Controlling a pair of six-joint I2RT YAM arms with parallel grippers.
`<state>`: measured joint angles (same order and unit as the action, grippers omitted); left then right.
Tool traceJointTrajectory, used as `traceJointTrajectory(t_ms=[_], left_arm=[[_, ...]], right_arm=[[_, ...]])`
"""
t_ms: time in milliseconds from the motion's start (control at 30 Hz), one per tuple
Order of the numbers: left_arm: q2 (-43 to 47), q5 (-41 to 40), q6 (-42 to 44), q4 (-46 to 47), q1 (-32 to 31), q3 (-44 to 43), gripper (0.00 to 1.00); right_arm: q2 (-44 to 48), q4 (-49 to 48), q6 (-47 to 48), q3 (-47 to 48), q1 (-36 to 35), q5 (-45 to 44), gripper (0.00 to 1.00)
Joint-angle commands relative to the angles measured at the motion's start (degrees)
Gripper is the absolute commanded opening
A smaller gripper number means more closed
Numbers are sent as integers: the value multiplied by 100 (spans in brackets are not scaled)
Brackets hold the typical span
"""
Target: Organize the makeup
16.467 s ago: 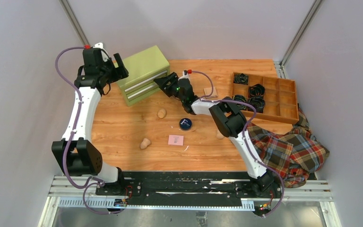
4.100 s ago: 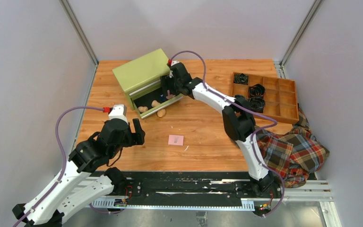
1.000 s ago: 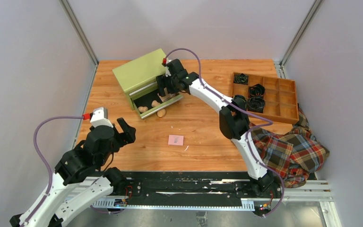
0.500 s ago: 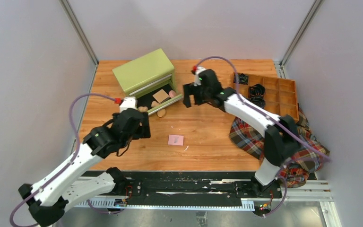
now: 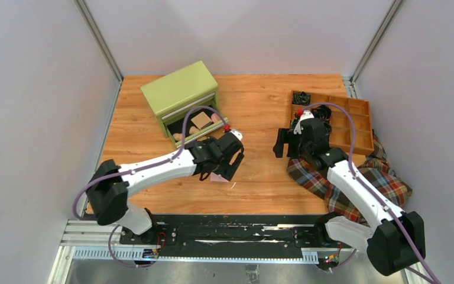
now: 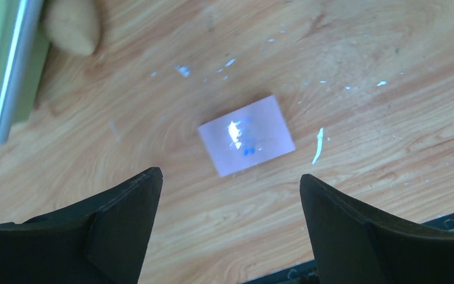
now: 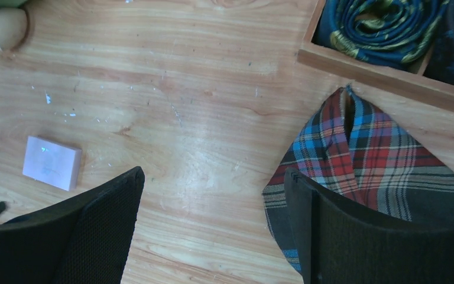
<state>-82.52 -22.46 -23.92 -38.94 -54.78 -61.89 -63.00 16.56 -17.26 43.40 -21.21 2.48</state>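
Pink rectangular pad (image 6: pixel 246 135) — a thin flat slab, matte with a glossy glint at its centre — lay flat on the wood-grain table (image 5: pixel 260 94), near-right of the green drawer box (image 5: pixel 180 89). In the left wrist view its long axis ran across the gap from finger to finger, slightly skewed. Left gripper (image 6: pixel 227 176) was over it, jaws spread wide, black wedge-shaped fingers (image 6: pixel 124 207) clear of the pad, grasping nothing. A tan egg-shaped sponge (image 6: pixel 71 23), soft-looking, sat just beside the drawer's metal rail (image 6: pixel 9 71). Right gripper (image 7: pixel 213 174) — jaws apart, empty — was over bare wood next to the plaid cloth (image 7: pixel 366 160) and the wooden tray (image 7: pixel 384 83).
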Motion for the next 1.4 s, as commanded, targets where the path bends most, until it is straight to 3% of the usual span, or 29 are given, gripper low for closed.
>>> traceJointTrajectory(t_ms=[0,200,433,633,800,1100,1367], left_arm=[[-587,669,1375,661,-32,-320,90],[-1655,2165,2446,1057,508,-629,90],[-2326,2519,2844,763,688,-780,92],[-2237,2640,2120,455,724,-453,88],[-1713,2856,1612,658,724,318,87],[-1321,2990,1108,1041,706,897,84],[-1439,2837,1001,1167,693,874,66]], right_arm=[[185,168,-70,84,112,-203,86],[541,518,-240,90,486,474,87],[932,774,-191,-34,593,484,86],[944,791,-228,-2,618,482,86],[795,719,-224,55,617,613,86],[587,520,-368,-21,618,877,86],[605,479,-378,-76,613,863,86]])
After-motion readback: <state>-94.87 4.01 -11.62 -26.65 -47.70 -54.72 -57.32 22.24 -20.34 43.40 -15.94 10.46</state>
